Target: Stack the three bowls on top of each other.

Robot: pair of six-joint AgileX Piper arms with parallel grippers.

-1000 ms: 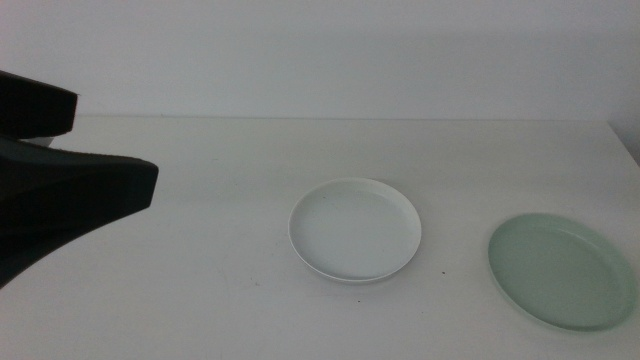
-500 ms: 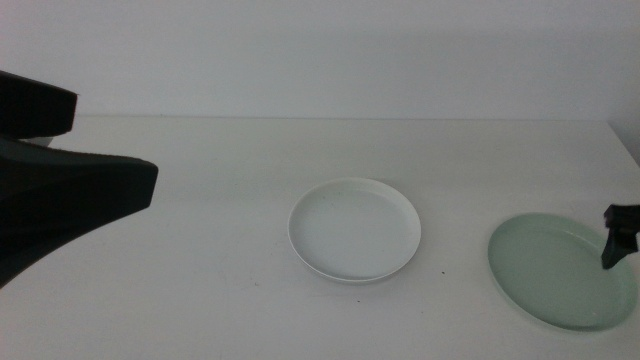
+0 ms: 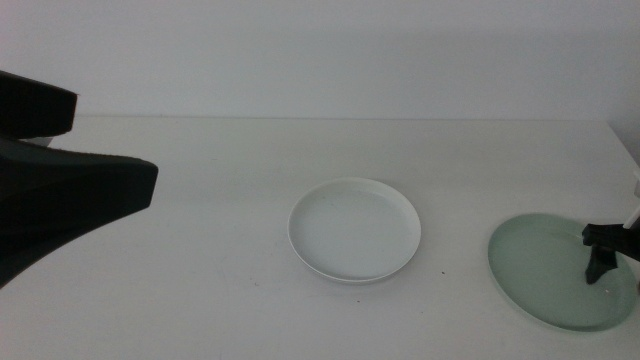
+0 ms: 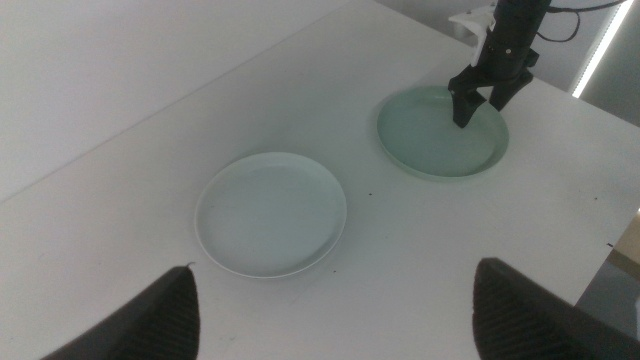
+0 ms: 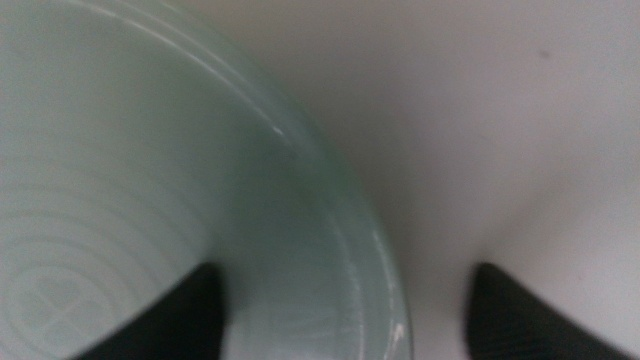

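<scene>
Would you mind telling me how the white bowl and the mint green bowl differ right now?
The white bowl is white and sits mid-table; the mint green bowl is pale green and lies toward the right edge. The open right gripper straddles the green bowl's rim, while nothing is near the white one. Both are shallow, round, low-rimmed and empty.

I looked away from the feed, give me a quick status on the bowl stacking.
Right gripper open, straddling the mint green bowl's rim. Left gripper open, waiting high. White bowl alone mid-table, nothing stacked.
</scene>
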